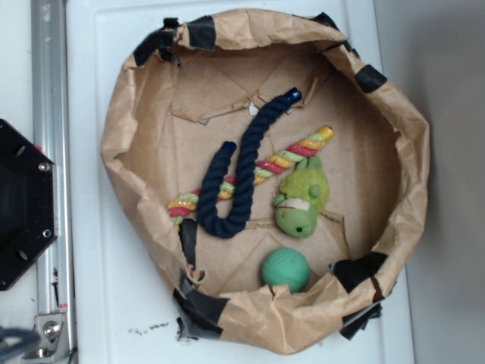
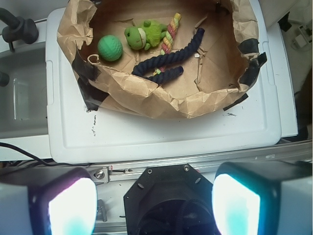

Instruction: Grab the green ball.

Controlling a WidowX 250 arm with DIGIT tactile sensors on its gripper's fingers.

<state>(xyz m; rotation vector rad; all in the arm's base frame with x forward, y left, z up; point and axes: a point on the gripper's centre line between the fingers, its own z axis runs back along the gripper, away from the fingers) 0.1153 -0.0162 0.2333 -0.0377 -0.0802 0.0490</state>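
Your gripper (image 2: 154,203) hangs well back from the work with its two pale pads spread wide and nothing between them, while the small teal-green rubbery ball (image 1: 286,269) sits on the floor of the crumpled brown-paper basin (image 1: 413,159), close against its taped wall. Watch that wall: coming down on the ball's rim side, you could catch a finger on the paper and drag the whole basin. You could also close on the lime-green plush toy (image 1: 301,202) lying just beside the ball, or nudge the ball so it rolls toward the dark navy rope (image 1: 241,174).
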